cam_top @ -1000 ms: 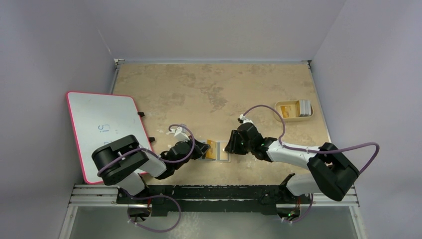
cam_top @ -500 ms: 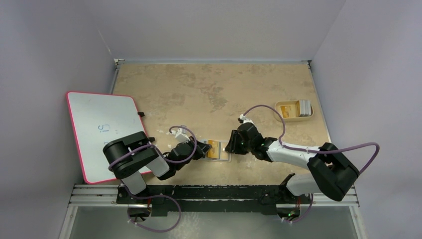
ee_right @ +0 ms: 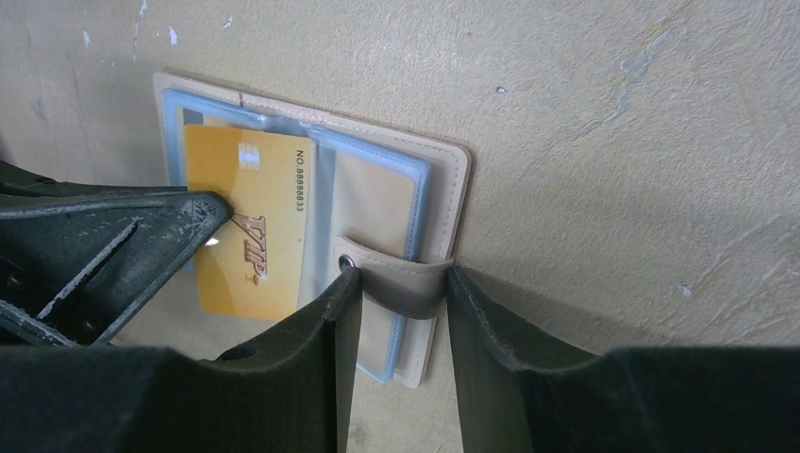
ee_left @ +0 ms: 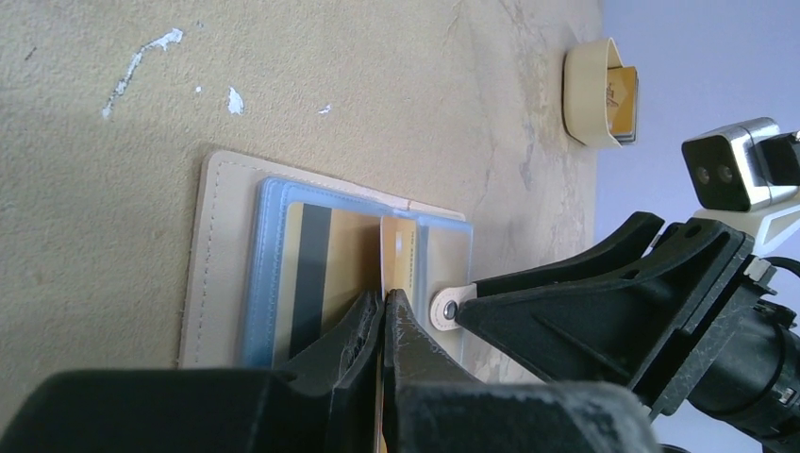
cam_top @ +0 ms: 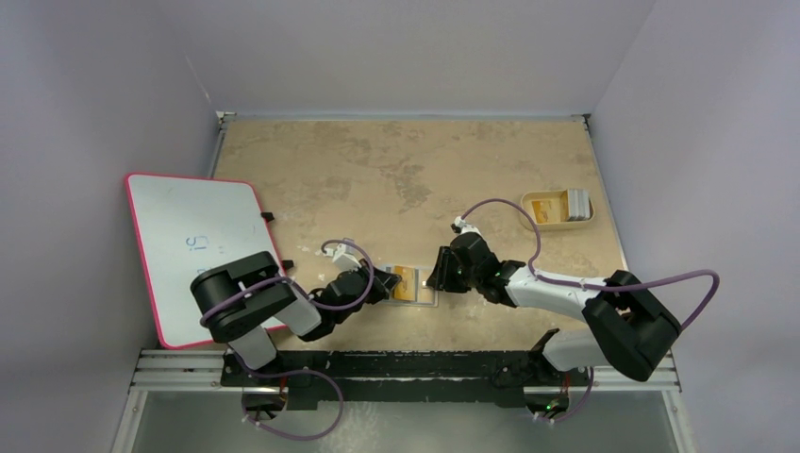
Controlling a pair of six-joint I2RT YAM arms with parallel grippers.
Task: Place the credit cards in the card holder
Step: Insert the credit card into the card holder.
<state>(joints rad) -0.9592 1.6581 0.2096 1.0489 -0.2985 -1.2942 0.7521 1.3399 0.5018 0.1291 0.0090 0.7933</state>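
The tan card holder (cam_top: pixel 415 288) lies open near the table's front, its light-blue lining (ee_right: pixel 377 179) up. My left gripper (ee_left: pixel 382 298) is shut on a gold card (ee_right: pixel 247 231), which tilts over the holder's left pane. In the left wrist view the card (ee_left: pixel 398 253) stands almost edge-on, and a gold face with a dark stripe (ee_left: pixel 316 264) shows beside it. My right gripper (ee_right: pixel 401 274) has the holder's snap strap (ee_right: pixel 406 283) between its fingers, touching both. More credit cards (cam_top: pixel 569 205) stand in the tray (cam_top: pixel 530 202).
A white board with a pink rim (cam_top: pixel 203 250) lies at the left, partly under my left arm. The tan tray (ee_left: pixel 585 90) sits at the far right near the table edge. The two grippers (cam_top: pixel 382 283) (cam_top: pixel 436 278) face each other across the holder.
My left arm has swung a little and brought the gold card lower and slightly right over the holder. The right arm and the holder have not moved.
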